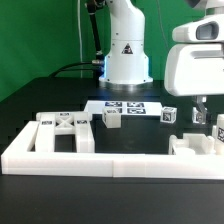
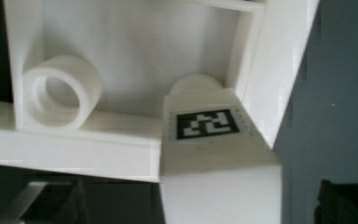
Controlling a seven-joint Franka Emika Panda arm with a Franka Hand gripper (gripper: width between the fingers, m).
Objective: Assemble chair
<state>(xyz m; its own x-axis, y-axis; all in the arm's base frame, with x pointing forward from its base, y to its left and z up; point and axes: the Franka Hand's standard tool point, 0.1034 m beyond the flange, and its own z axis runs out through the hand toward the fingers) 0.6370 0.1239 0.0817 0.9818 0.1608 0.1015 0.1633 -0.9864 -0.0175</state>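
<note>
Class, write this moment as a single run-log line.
pincer: open | position: above chair parts, exterior view's right | held: nothing

Sign: black warning triangle [image 1: 126, 47] on my base [image 1: 128, 68].
Tags: coded squares [image 2: 204, 123] on chair pieces [image 1: 62, 125]; I read no letters.

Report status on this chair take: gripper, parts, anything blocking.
Gripper open, hanging over the chair pieces at the exterior view's right. One leg already in the seat; ladder frame loose at the exterior view's left. No obstruction seen nearby.
</note>
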